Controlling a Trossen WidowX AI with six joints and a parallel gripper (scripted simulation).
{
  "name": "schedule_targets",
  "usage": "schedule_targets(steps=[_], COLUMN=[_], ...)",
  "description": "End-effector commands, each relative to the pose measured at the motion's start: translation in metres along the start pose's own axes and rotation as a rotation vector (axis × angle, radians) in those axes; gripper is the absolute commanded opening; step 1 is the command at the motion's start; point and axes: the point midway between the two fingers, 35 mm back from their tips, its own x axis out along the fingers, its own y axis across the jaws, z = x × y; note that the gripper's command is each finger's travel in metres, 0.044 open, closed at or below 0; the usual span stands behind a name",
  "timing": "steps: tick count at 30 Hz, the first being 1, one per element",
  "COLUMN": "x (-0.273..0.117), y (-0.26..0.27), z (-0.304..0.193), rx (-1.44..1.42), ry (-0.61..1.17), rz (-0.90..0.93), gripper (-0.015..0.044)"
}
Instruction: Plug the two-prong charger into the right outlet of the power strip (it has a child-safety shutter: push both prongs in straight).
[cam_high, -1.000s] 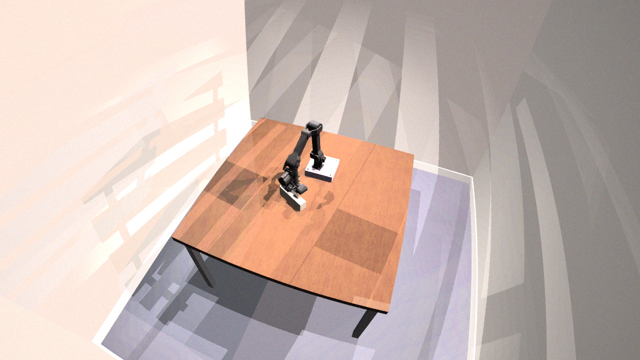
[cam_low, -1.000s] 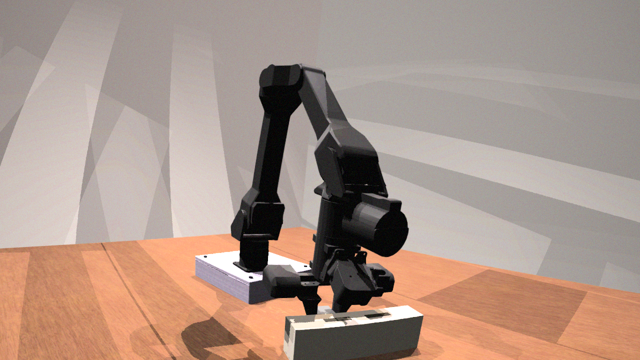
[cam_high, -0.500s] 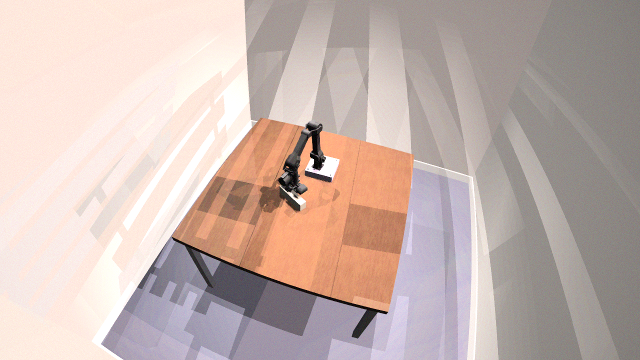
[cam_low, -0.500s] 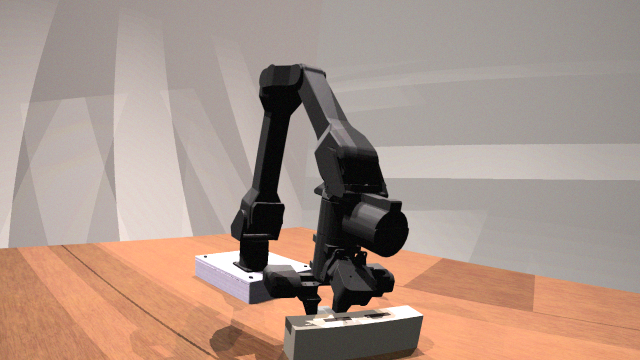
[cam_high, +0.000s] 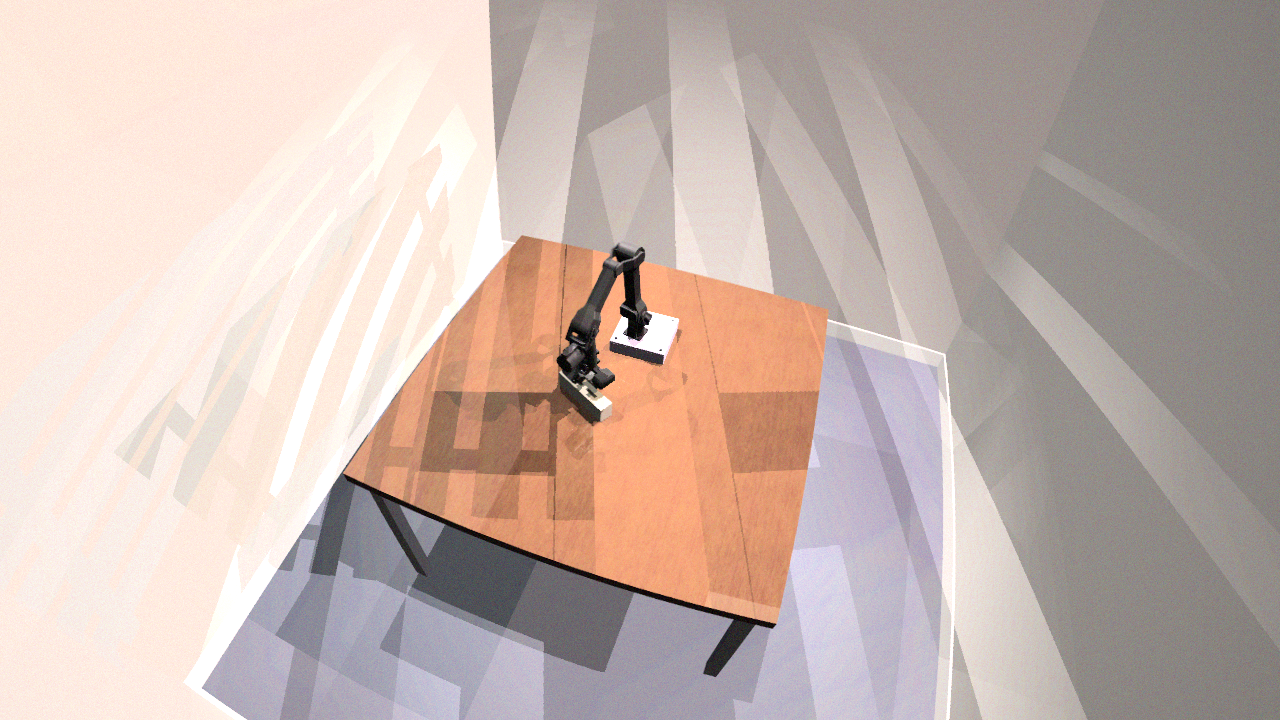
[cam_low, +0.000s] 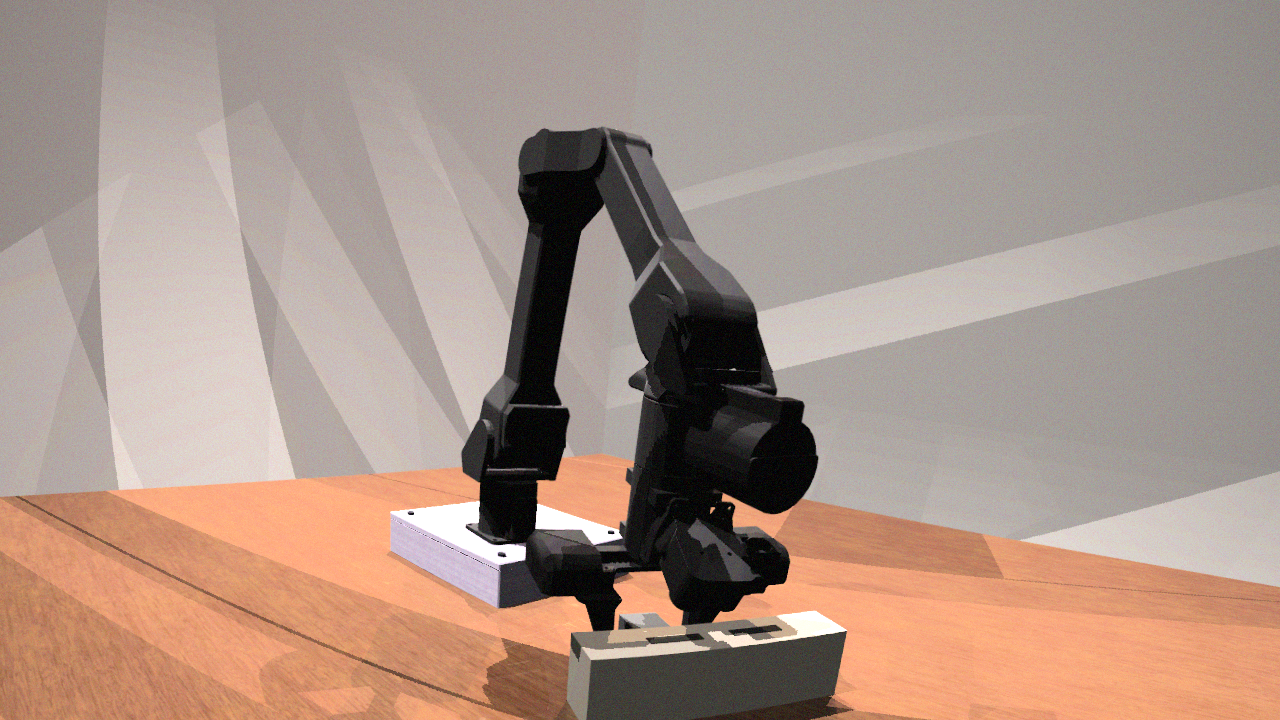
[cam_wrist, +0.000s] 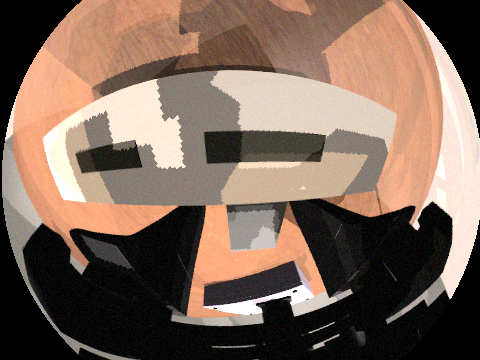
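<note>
The pale power strip (cam_high: 600, 410) (cam_low: 716, 676) (cam_wrist: 280, 107) lies on the table, with two dark slots in its top. The small grey charger (cam_low: 640, 620) (cam_wrist: 252, 229) is at the strip's long side facing the arm's base, near the middle of its length. My gripper (cam_high: 590, 381) (cam_low: 650, 619) (cam_wrist: 248, 196) points down there and is open, its black fingers on either side of the charger. In the wrist view table shows between the charger and each finger, less on the right. The charger's prongs are hidden; I cannot tell whether they are in an outlet.
The white base block (cam_high: 662, 333) (cam_low: 447, 559) (cam_wrist: 245, 290) with the arm's foot is behind the gripper. The wooden table (cam_high: 644, 501) (cam_low: 223, 608) carries patchy shadows. The strip's long body is close to both fingertips.
</note>
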Motion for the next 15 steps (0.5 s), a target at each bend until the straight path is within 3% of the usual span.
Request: schedule_targets(steps=[1, 2, 15], x=[0.0000, 0.0000, 0.0003], y=[0.0000, 0.0000, 0.0001], z=[0.0004, 0.0003, -0.0034], rx=[0.000, 0.000, 0.000], ry=[-0.002, -0.002, -0.010], rz=[0.000, 0.000, 0.000], gripper=[0.0420, 0.0440, 0.0440])
